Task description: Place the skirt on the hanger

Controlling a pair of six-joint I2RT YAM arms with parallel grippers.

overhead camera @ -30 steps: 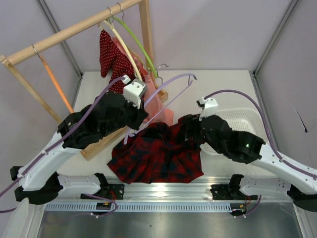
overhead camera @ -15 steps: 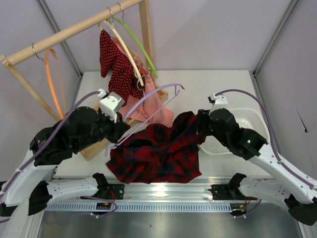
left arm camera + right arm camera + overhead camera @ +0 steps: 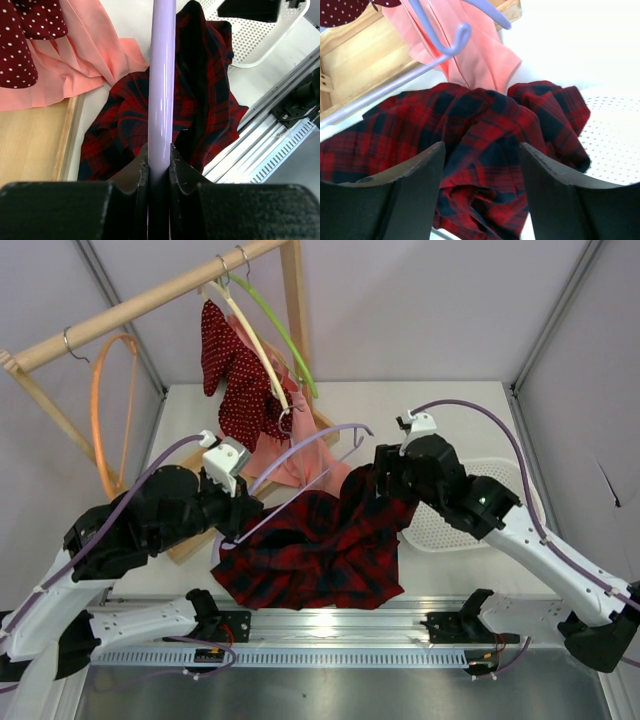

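The plaid skirt (image 3: 310,550) lies crumpled at the table's near middle, with its upper right part rising in a peak to my right gripper (image 3: 385,478). The lavender hanger (image 3: 300,455) slants over the skirt's left side, held at its lower end by my left gripper (image 3: 235,525). In the left wrist view the left gripper (image 3: 159,160) is shut on the hanger's bar (image 3: 162,75), with the skirt (image 3: 120,125) below. My right gripper (image 3: 481,150) stands open just over the skirt (image 3: 480,115). I cannot tell whether its fingers touch the cloth. The hanger (image 3: 455,42) shows beyond.
A white perforated basket (image 3: 470,510) sits at the right, under the right arm. The wooden rack (image 3: 150,295) at back left carries an orange hanger (image 3: 105,420), a red dotted garment (image 3: 235,370) and a pink garment (image 3: 300,460). A metal rail (image 3: 330,625) runs along the near edge.
My left arm has drawn back to the left and nearer, taking the hanger along. The right gripper shifted back and left, and the skirt's upper right bunched up under it. The orange hanger swung.
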